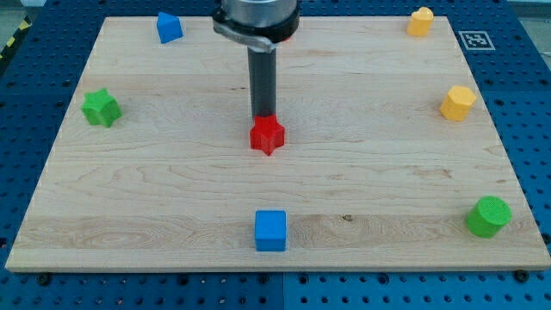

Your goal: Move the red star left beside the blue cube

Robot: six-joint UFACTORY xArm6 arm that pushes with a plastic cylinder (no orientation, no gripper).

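Nearest the camera, at the bottom centre of the frame, sits the blue plastic cube (270, 230), close to the front edge of the pale wooden board (172, 189). That board fills most of the frame and rests on a blue perforated table (525, 103). A small white tag with a black square pattern (472, 39) lies at the upper right; nothing on it can be read.

From the top centre, the grey arm head (256, 19) hangs straight down, ending in the upright dark rod. My tip (263, 118) touches the upper edge of the red plastic star (267, 135), which lies at the frame's centre, well above the blue cube. The rod has nothing to open or close and holds nothing.

A green cylinder (488, 215) stands at the lower right, a green star (102, 107) at the left. A yellow hexagonal block (457, 102) sits at the right, a smaller yellow block (420, 21) at the upper right, and a blue wedge-like block (169, 27) at the upper left.
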